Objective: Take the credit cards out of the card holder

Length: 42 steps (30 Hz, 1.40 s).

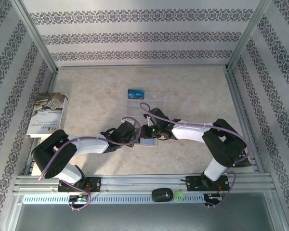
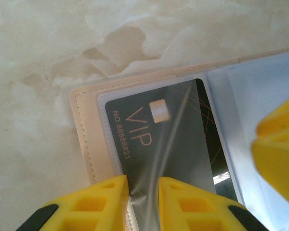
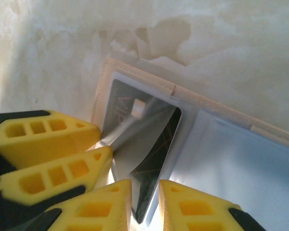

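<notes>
Top view: blue card (image 1: 136, 93) lying out on clear tray (image 1: 152, 101); left gripper (image 1: 137, 137) and right gripper (image 1: 149, 134) meeting over card holder (image 1: 148, 142), mid-table.
Left wrist: left gripper (image 2: 143, 185) nearly closed, above card holder's clear sleeve over black card (image 2: 173, 144).
Right wrist: right gripper (image 3: 144, 190) narrowed onto black card's corner.
Hazard: sleeve film nipped with card, dragging card holder along.

Black card (image 2: 168, 139): "VIP", "NO. 88888821", gold print. Book (image 1: 47, 113) cover lettering illegible.
</notes>
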Each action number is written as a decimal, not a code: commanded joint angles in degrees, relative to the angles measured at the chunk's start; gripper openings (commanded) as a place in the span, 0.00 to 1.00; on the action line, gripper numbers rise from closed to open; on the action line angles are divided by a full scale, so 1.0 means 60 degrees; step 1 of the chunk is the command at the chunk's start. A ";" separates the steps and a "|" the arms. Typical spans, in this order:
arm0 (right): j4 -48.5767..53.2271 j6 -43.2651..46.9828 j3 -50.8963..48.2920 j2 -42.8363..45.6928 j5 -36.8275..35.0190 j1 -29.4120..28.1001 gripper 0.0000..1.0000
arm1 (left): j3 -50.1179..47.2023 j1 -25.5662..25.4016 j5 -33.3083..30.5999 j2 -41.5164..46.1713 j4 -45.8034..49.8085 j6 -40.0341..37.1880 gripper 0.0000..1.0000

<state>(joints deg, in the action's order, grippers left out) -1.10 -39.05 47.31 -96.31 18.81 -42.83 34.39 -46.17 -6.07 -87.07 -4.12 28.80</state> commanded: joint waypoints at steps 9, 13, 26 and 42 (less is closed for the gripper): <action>-0.0928 -0.1097 -0.0048 -0.0667 0.0835 0.0225 0.19 | -0.0405 -0.0143 0.0461 -0.0167 0.0603 0.0196 0.25; -0.0935 -0.1215 -0.0020 -0.0757 0.0798 0.0227 0.17 | -0.0382 -0.0145 0.0494 -0.0225 0.0611 0.0174 0.25; -0.0809 -0.1344 -0.0319 -0.0793 0.0493 0.0278 0.15 | -0.0490 -0.0142 0.0579 -0.0152 0.0482 0.0239 0.26; -0.1034 -0.1413 0.0142 -0.1444 0.0828 0.0121 0.08 | -0.0535 -0.0141 0.0928 -0.0397 0.0174 0.0239 0.30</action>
<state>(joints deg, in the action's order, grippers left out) -6.17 -47.88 47.03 -101.80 23.66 -41.71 33.34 -46.17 -5.19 -86.98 -6.26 29.17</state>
